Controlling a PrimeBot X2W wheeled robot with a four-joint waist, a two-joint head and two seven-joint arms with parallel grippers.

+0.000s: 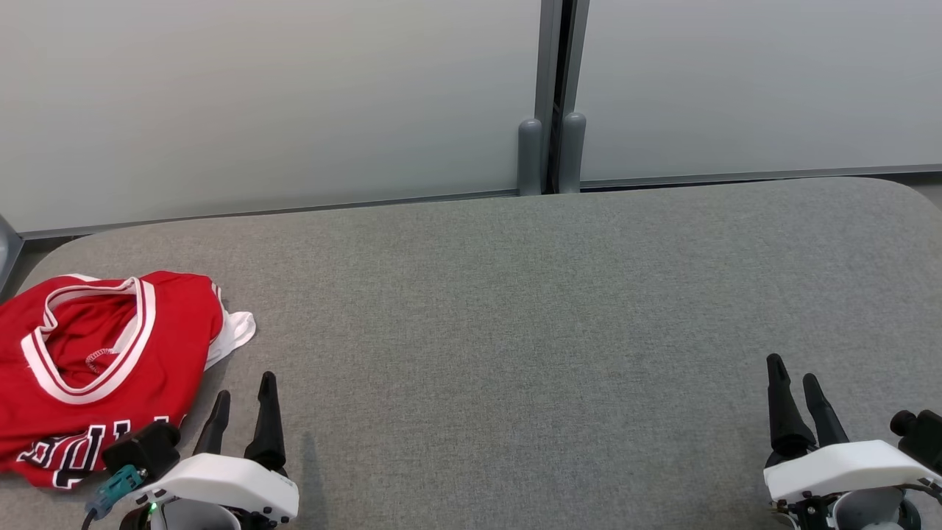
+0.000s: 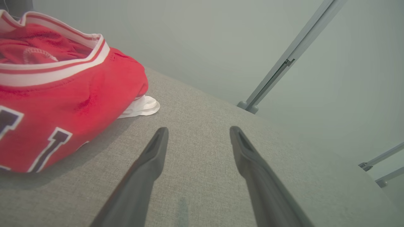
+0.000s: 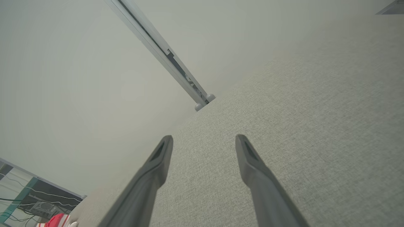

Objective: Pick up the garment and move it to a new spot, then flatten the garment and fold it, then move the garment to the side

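The garment (image 1: 103, 368) is a red jersey with white trim and dark lettering, lying crumpled at the left end of the grey fabric table (image 1: 515, 316). A white corner pokes out from under its right side. In the left wrist view the garment (image 2: 63, 101) rises just left of my fingers. My left gripper (image 1: 246, 394) stands open just right of the garment's lower edge, apart from it, with nothing between its fingers. My left gripper (image 2: 199, 134) hovers over bare fabric. My right gripper (image 1: 793, 372) is open at the lower right, far from the garment, and my right gripper (image 3: 204, 140) is empty. A sliver of the garment (image 3: 56, 220) shows far off.
A frosted glass wall (image 1: 294, 96) with a grey metal post (image 1: 548, 147) runs along the table's far edge. The table's corners are rounded. Cables and equipment (image 3: 38, 205) show past the table's left end in the right wrist view.
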